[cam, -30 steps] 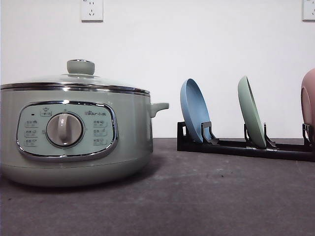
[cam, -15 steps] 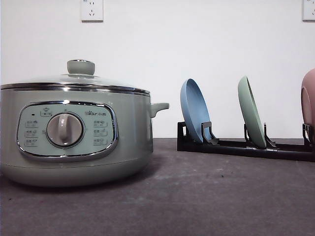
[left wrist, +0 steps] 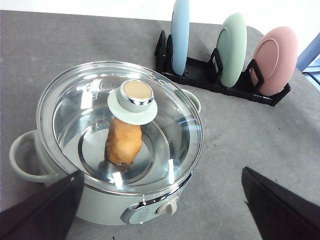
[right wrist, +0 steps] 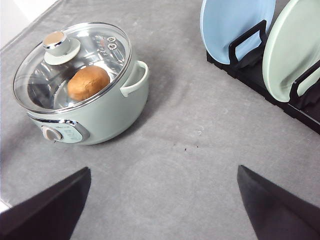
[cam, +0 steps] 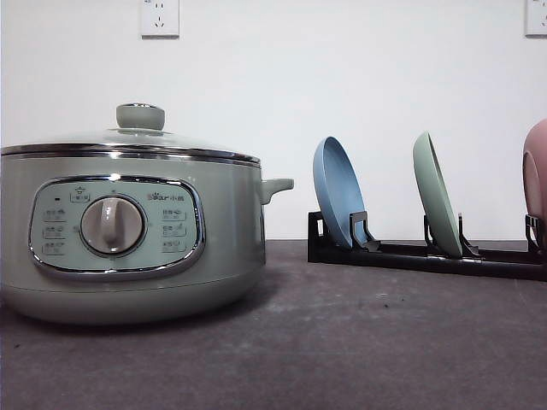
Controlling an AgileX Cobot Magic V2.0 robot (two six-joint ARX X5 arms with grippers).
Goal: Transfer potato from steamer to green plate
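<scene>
Left wrist view has the potato [left wrist: 123, 142] sitting inside the steamer [left wrist: 100, 200] under its lid [left wrist: 132, 97], long axis pointing away from my left gripper [left wrist: 160, 220], spread wide. Right gripper [right wrist: 162, 210], also spread, hovers farther off. Green plate [right wrist: 295, 47] stands racked beyond the steamer.

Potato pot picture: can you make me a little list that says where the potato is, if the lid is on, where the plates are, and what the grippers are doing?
potato: inside the steamer, seen through the glass
lid: on, closed over the steamer
green plate: standing on edge in the black rack, between the blue plate and the pink plate
left gripper: open, above the steamer, holding nothing
right gripper: open, above the bare grey table, holding nothing
job so far: not begun; lid must come off first
</scene>
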